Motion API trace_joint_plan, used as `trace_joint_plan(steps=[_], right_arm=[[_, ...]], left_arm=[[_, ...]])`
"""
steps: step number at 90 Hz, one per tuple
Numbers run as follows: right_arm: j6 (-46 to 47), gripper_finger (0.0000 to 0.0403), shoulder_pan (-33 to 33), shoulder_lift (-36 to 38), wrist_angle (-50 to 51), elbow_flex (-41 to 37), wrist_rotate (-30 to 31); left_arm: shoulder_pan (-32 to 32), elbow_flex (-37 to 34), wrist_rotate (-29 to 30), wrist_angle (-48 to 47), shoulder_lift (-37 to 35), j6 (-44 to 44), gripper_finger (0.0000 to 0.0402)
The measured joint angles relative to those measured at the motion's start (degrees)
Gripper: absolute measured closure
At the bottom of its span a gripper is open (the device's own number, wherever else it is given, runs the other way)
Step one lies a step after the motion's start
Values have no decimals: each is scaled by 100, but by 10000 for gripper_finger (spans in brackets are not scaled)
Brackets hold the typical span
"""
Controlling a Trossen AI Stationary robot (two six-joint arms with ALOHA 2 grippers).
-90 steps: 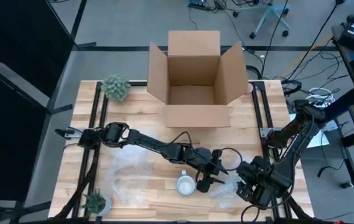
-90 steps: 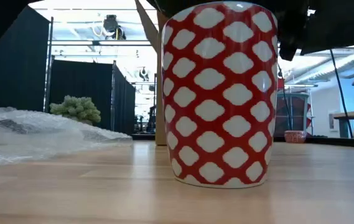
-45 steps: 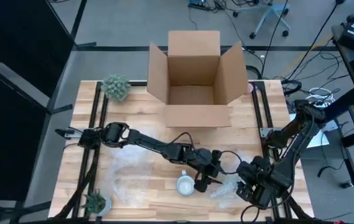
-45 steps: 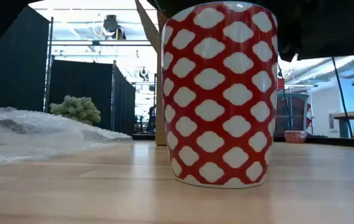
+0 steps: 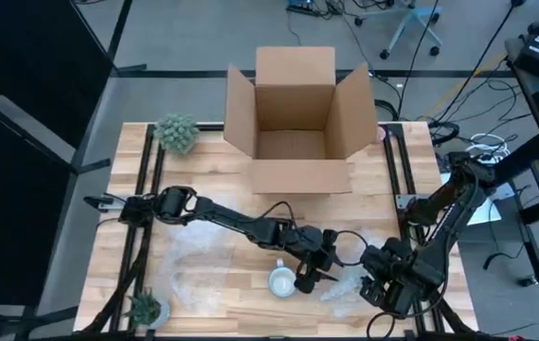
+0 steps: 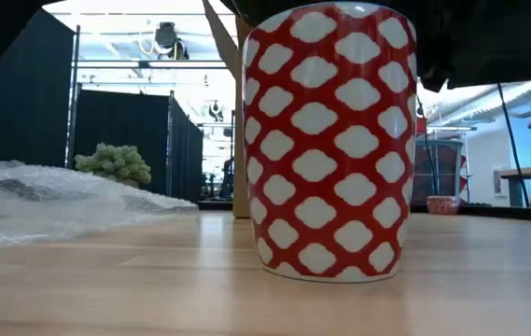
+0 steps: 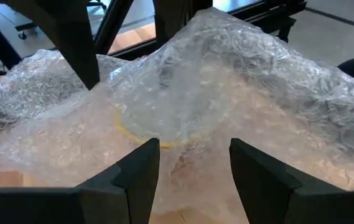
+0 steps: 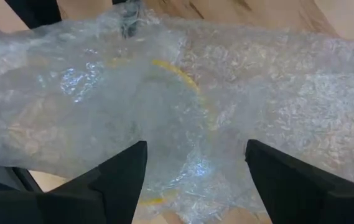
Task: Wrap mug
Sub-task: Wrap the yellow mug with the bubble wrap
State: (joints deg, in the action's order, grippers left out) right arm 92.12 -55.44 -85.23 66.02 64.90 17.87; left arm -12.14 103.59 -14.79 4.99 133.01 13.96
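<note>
where the low view sits at table height, the mug fills the near ground, standing upright with its long axis vertical and its mouth up; red with white cloud-like shapes; no writing or brand can be read on it; seen from above, the mug is near the table's six o'clock edge, its white inside facing up, and which way its handle points cannot be told; just at its three o'clock the left gripper hovers, fingers apart with nothing between them, over a crumpled piece of bubble wrap; in the left wrist view those fingers stand open above the bubble wrap, where a faint yellow ring shows through the plastic; farther toward three o'clock the right gripper hangs over the same heap, its fingers spread wide and empty; a flat sheet of wrap lies at the mug's nine o'clock; a small plant sits at the seven o'clock corner; far off, toward twelve o'clock, an open cardboard box stands, with a second plant at eleven o'clock.
</note>
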Motion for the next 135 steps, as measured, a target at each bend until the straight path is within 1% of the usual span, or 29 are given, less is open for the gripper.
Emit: trace_joint_plan(steps=[46,55,62,74,103,106,116,128,135], right_arm=[[17,143,0,0,0,0,-2],[8,143,0,0,0,0,-2],[4,143,0,0,0,0,-2],[2,143,0,0,-1,0,-2],[0,143,0,0,17,0,-2],[5,143,0,0,16,0,-2],[18,143,0,0,17,0,-1],[25,143,0,0,17,0,-2],[122,143,0,0,16,0,-2]], left_arm=[[1,0,-5,0,0,2,222],[13,0,-242,-85,0,67,222],[17,0,-422,-248,0,283,222],[17,0,-446,-375,0,494,222],[17,0,-441,-463,0,507,222],[16,0,-362,-461,0,547,222],[7,0,273,-413,0,592,222],[17,-2,608,-430,0,592,222],[17,-2,670,-428,0,595,222]])
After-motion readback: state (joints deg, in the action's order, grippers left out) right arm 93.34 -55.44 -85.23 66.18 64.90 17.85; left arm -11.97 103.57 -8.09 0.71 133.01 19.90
